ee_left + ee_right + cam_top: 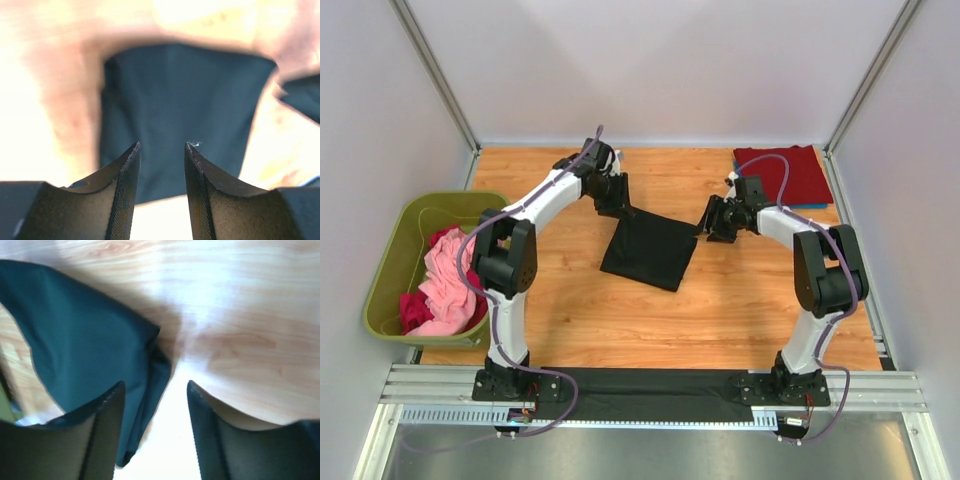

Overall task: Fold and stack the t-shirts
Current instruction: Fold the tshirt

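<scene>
Fingers (107, 425) apart, black t-shirt (650, 250) folded, lying diagonally.

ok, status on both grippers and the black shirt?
Left gripper open, at folded black t-shirt far corner. Right gripper open beside its right corner. Shirt flat mid-table, not yet on red t-shirt stack. Nothing in the way.

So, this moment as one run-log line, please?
left hand: open, near black t-shirt | right hand: open, beside its edge | dark red t-shirt: far right corner

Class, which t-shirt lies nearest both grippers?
The black t-shirt, folded flat mid-table. The dark red t-shirt sits in the far right corner; the pink t-shirts are crumpled in the green bin.
</scene>
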Tool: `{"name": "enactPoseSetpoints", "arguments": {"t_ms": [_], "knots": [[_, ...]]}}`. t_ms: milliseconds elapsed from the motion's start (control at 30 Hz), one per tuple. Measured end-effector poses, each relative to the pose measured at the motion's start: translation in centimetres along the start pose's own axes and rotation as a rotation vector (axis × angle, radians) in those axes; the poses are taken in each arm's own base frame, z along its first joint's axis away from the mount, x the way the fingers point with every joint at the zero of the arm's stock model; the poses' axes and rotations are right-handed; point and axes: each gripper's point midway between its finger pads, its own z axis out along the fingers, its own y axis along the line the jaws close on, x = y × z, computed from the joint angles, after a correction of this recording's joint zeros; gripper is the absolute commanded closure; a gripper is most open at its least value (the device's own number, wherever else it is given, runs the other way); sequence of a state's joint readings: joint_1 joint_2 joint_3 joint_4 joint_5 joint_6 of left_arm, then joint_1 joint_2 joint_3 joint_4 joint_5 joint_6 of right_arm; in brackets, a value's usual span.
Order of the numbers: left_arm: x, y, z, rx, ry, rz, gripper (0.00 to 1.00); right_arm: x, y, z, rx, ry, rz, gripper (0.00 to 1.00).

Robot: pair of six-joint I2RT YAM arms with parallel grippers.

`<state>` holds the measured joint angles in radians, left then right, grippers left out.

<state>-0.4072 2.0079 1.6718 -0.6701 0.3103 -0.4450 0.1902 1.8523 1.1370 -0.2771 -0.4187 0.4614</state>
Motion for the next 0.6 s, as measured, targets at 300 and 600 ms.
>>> {"name": "enactPoseSetpoints", "arguments": {"t_ms": [300, 600], "knots": [[-0.5, 2.8, 6.2, 0.029, 0.102, -0.002, 0.53, 3.4, 3.0, -2.6, 0.038, -0.035, 0.077, 0.32], [-1.2, 2.5, 7.0, 0.037, 0.117, 0.017, 0.52, 5.0, 1.4, 0.9, 0.137, -0.04, 0.126, 0.41]]}}
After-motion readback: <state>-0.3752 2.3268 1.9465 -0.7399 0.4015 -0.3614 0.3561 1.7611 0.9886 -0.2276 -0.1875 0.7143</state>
